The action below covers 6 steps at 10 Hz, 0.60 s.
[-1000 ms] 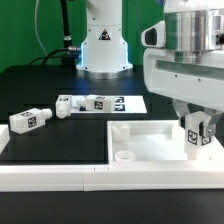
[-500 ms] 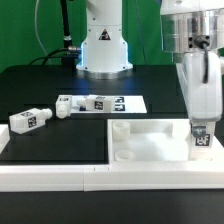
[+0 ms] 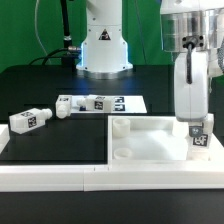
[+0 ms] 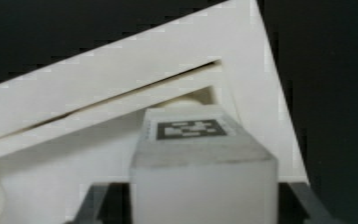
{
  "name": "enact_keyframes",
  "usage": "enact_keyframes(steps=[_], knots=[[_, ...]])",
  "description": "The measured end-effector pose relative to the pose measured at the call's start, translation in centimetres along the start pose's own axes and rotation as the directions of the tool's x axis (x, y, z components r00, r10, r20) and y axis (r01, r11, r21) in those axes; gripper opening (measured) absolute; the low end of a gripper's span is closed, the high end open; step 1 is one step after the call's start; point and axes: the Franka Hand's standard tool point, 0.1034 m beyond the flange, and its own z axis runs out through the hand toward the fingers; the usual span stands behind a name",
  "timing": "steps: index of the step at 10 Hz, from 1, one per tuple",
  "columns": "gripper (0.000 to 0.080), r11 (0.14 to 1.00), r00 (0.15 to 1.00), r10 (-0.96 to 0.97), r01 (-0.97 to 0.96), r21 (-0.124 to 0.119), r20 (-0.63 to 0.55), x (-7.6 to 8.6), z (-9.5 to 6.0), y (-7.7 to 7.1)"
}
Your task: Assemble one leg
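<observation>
My gripper [image 3: 199, 128] is shut on a leg [image 3: 200, 140], a short white square post with a tag on its side. It holds the leg upright at the near corner of the big white panel [image 3: 150, 135] on the exterior view's right. In the wrist view the leg [image 4: 197, 150] fills the space between the dark fingers [image 4: 101, 205], plain end facing the camera, over the panel's corner [image 4: 158, 70]. I cannot see the leg's lower end. Three more legs lie on the table: one [image 3: 30, 118] at the exterior view's left and two [image 3: 68, 105] [image 3: 96, 103] further back.
The marker board [image 3: 125, 103] lies behind the panel, with the two back legs at its left end. The robot base [image 3: 103, 45] stands at the back. A white ledge [image 3: 60, 178] runs along the table's front. Raised round bosses [image 3: 118, 127] [image 3: 126, 157] sit at the panel's left corners.
The wrist has turned about its upright axis with the leg in its grip, so the hand now shows narrow side on. The leg has stayed at the panel's corner.
</observation>
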Motion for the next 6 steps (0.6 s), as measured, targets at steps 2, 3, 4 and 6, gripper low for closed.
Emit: enact_keyframes(steps=[2, 3, 4, 6], knots=[[0.0287, 1.000, 1.000, -0.012, 0.012, 0.002, 0.002, -0.1, -0.1, -0.1], [0.0492, 0.999, 0.999, -0.031, 0.030, 0.014, 0.012, -0.5, -1.0, -0.4], [0.0597, 0.998, 0.999, -0.046, 0.045, 0.035, 0.027, -0.9, -2.4, -0.8], [0.0638, 0.995, 0.996, -0.086, 0.084, 0.051, 0.039, -1.1, -3.8, -1.3]])
